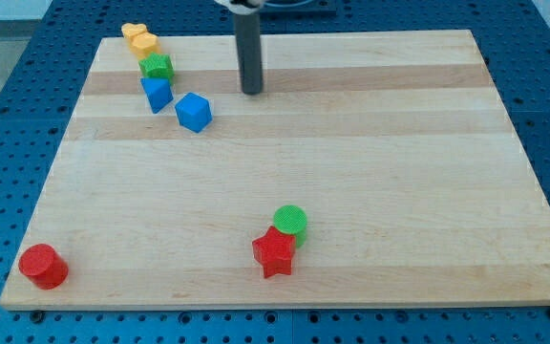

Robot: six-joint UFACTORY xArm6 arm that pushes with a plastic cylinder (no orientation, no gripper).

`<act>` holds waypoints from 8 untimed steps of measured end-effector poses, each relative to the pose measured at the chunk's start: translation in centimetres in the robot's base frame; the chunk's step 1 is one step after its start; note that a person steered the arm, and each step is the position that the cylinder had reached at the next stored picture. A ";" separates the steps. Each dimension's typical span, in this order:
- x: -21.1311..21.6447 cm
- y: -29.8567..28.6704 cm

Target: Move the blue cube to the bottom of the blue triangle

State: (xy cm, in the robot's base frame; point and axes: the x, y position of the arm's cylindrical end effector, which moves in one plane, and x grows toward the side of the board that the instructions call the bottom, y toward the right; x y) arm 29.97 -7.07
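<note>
The blue cube [194, 112] lies on the wooden board [351, 191] in the upper left part, just right of and slightly below the blue triangle [156, 94]. The two are close, with a small gap between them. My tip [252, 91] stands on the board to the right of the blue cube and a little higher in the view, apart from it by roughly a cube's width.
A green star [158, 66], an orange block [144, 43] and a yellow block [134, 31] run in a line above the blue triangle. A green cylinder [290, 221] and a red star [275, 252] touch at bottom centre. A red cylinder [43, 266] sits at the bottom left corner.
</note>
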 end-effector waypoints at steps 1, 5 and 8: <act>0.2 -4.1; 4.3 -5.6; 8.9 0.9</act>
State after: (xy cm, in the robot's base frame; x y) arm 38.90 -6.22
